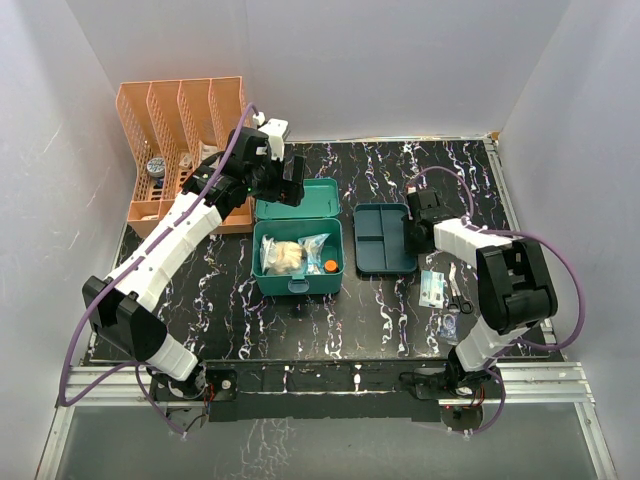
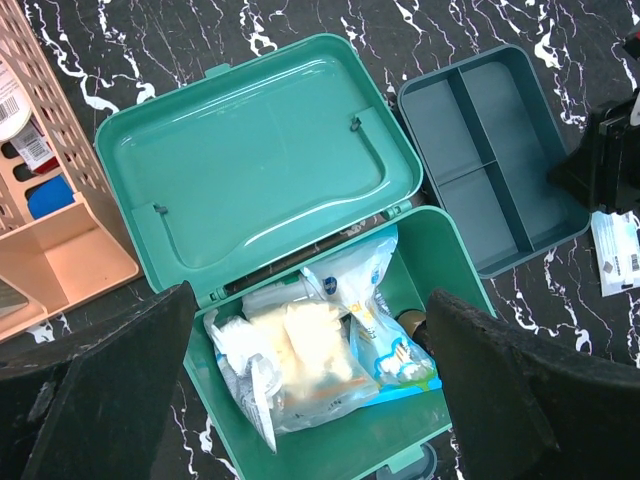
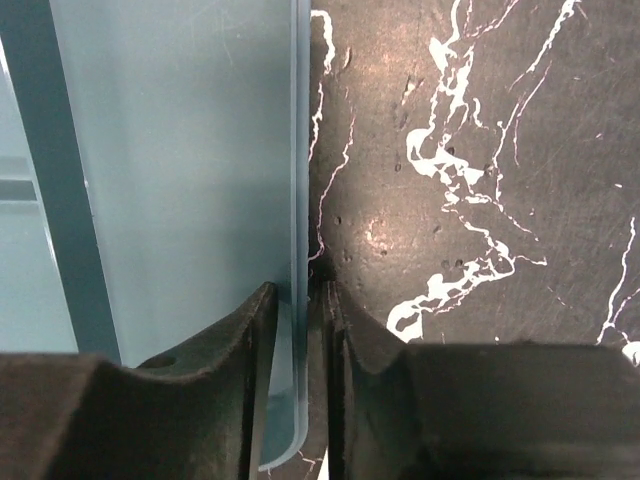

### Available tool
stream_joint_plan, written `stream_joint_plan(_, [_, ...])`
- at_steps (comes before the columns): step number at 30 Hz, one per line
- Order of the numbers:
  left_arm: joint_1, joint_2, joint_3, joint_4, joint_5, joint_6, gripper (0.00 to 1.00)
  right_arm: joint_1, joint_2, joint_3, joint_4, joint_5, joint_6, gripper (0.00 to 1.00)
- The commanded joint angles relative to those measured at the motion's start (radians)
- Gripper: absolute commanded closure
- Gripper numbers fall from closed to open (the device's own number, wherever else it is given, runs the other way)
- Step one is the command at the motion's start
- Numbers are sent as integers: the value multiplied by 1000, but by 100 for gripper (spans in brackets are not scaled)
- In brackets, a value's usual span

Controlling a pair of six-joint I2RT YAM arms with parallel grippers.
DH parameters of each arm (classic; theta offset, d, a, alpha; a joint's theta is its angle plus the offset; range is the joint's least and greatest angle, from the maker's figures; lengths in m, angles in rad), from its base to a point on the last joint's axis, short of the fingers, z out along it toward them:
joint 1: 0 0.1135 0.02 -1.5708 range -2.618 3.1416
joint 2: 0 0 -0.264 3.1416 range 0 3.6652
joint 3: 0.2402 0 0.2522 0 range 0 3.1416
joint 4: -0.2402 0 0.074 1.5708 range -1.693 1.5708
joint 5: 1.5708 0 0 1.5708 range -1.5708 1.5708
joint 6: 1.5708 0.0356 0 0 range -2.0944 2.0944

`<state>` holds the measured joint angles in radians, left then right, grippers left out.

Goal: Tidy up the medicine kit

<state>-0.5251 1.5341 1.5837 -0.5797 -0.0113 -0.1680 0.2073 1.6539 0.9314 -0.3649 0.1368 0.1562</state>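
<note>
Two grippers, what state?
Me: My left gripper (image 2: pixel 310 300) hangs spread wide above the medicine kit (image 1: pixel 310 205), which sits mid-table with its lid laid back. My right gripper (image 3: pixel 297 290) is opening around the right wall of the insert tray (image 1: pixel 385 240), just beside the kit.
Reviewer: Anything unclear?
Me: The bagged contents (image 2: pixel 300 360) overlap, so I can't name them. Right wrist view cuts off most of the tray, and top view hides those fingers.
</note>
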Motion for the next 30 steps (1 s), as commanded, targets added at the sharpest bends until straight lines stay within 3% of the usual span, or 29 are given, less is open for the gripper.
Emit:
stream_joint_plan(1, [5, -45, -4, -19, 6, -1, 1, -3, -71, 61, -36, -8, 19, 69])
stream_joint_plan(5, [6, -60, -22, -18, -3, 6, 1, -3, -172, 149, -113, -11, 31, 51])
stream_joint_plan(11, [5, -80, -39, -20, -6, 12, 1, -3, -289, 292, -313, 54, 43, 37])
stream_joint_plan(15, [5, -86, -39, -22, 1, 15, 1, -3, -298, 289, -491, 116, 63, 30])
stream_joint_plan(20, [5, -85, -39, -27, 8, 17, 1, 4, -371, 147, -496, 45, 129, 28])
stream_joint_plan(30, [6, -88, -36, -34, 23, 15, 1, 7, -359, 82, -465, 33, 279, 27])
